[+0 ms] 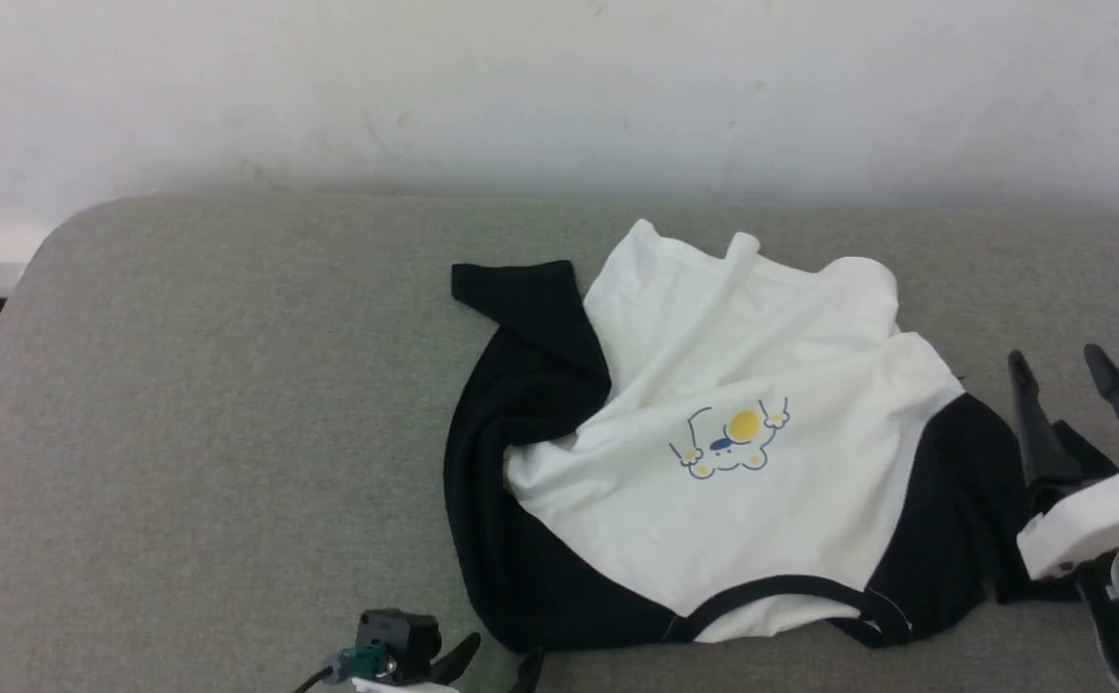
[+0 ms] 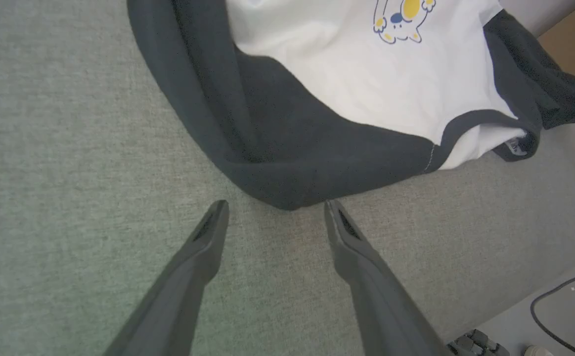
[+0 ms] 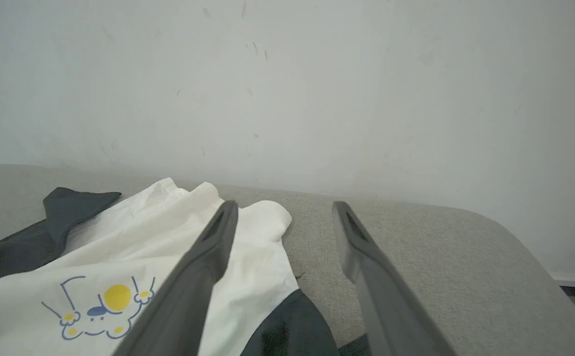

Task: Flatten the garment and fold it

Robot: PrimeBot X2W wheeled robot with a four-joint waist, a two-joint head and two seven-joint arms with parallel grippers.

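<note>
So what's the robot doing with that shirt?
A robot is meant to flatten and fold the shirt, which lies rumpled on a grey cushion. Its left gripper is open at the shirt's near black edge, and its right gripper is open by the shirt's right side. Neither holds anything.

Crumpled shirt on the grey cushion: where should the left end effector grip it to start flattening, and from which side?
Likely the near fold of the black sleeve, approached from the robot's own side: it bulges as a rounded ridge just ahead of the open left end effector, while the white body of the shirt lies flatter.
</note>
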